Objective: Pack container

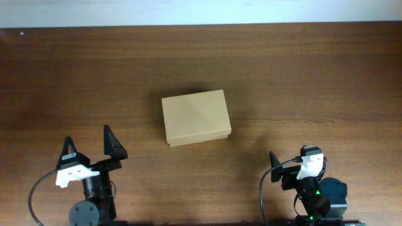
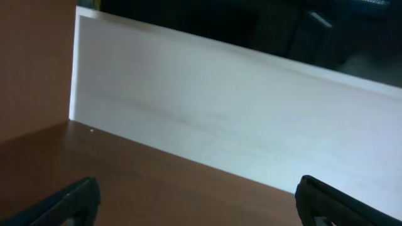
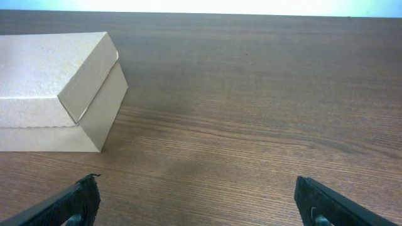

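The container (image 1: 195,116) is a small tan cardboard box in the middle of the wooden table, with its flap lid shut. It also shows in the right wrist view (image 3: 53,81), at the upper left. My left gripper (image 1: 88,135) is open and empty near the front left edge, well apart from the box. In the left wrist view the left gripper (image 2: 198,204) shows only bare table between its fingers. My right gripper (image 1: 290,158) is open and empty at the front right. In the right wrist view the right gripper (image 3: 198,201) hangs over bare wood, with the box ahead and to the left.
The dark wooden table (image 1: 301,81) ends at its far edge against a white wall (image 1: 201,11). The left wrist view shows a pale board or wall (image 2: 239,107) beyond the table. No other objects are in view.
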